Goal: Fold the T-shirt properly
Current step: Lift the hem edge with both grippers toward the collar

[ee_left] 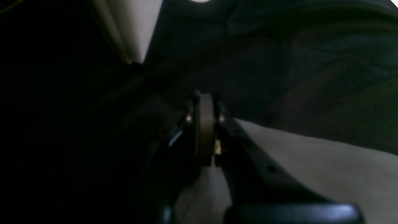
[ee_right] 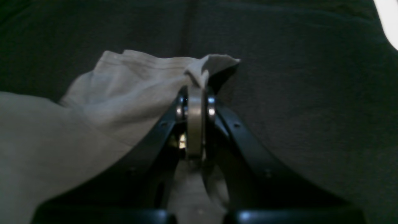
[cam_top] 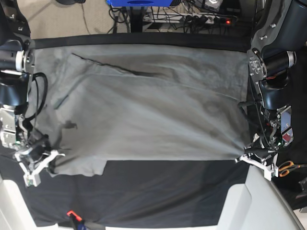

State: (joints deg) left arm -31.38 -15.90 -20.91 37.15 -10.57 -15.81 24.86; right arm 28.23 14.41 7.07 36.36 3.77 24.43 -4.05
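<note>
Grey cotton: the T-shirt (cam_top: 144, 105) lies spread wide over the black cloth (cam_top: 158, 191), and it covers most of the far part of that cloth.
Near edge of the T-shirt: it runs almost straight from one gripper to the other, with bare black cloth in front of it.
Surface of the T-shirt: mostly flat, with long soft creases and one raised fold near the far edge.
Left gripper (cam_top: 250, 156): it is closed on the near corner of the T-shirt, on the base view's right side. In the left wrist view the two jaws are pressed together at the left gripper (ee_left: 205, 102), and pale fabric goes under them, though this view is very dark.
Right gripper (cam_top: 48, 158): it is closed and pinches the other near corner of the T-shirt. In the right wrist view a small bunch of fabric stands up out of the right gripper (ee_right: 195, 93).
Scissors (cam_top: 288, 167): orange handles, beside the black cloth, just past the left gripper.
Red object (cam_top: 72, 213): small, on the near edge of the black cloth, well apart from the T-shirt.
</note>
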